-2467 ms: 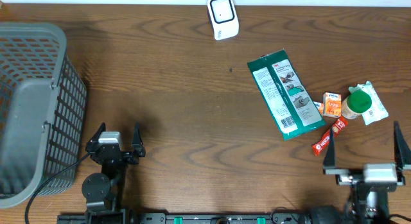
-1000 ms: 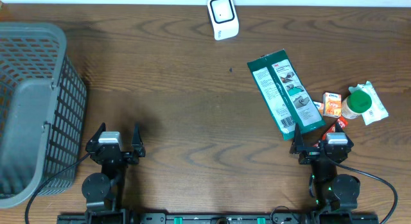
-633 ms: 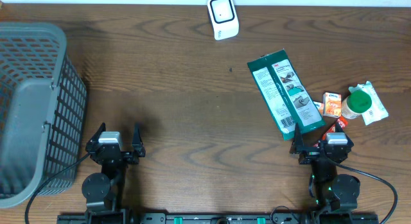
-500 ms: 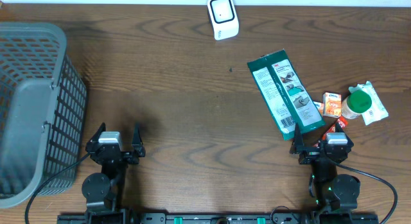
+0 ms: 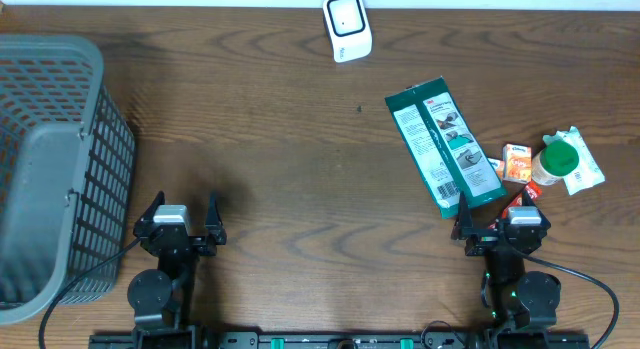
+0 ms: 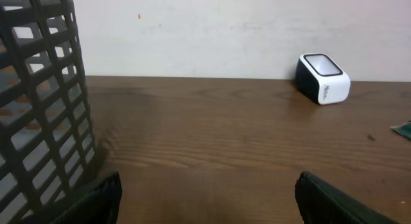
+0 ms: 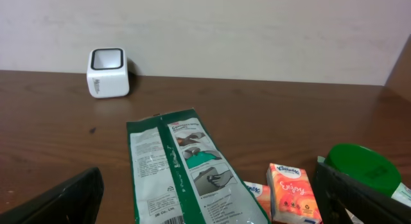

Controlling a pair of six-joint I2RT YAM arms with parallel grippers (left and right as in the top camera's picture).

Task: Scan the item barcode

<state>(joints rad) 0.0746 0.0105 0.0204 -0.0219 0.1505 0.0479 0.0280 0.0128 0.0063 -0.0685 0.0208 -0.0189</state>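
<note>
Along the bottom edge, left gripper point(image 5: 186, 202) and right gripper point(image 5: 503, 222) sit, fingers open, empty; likely next, grasp green packet point(image 5: 444, 147).

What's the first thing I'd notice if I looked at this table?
The long green packet lying flat to the right of the middle stands out first. An orange tissue pack and a green-lidded bottle sit just beside it. Next you'd see the big grey basket at the left edge, and the small white scanner at the far edge by the wall.
</note>
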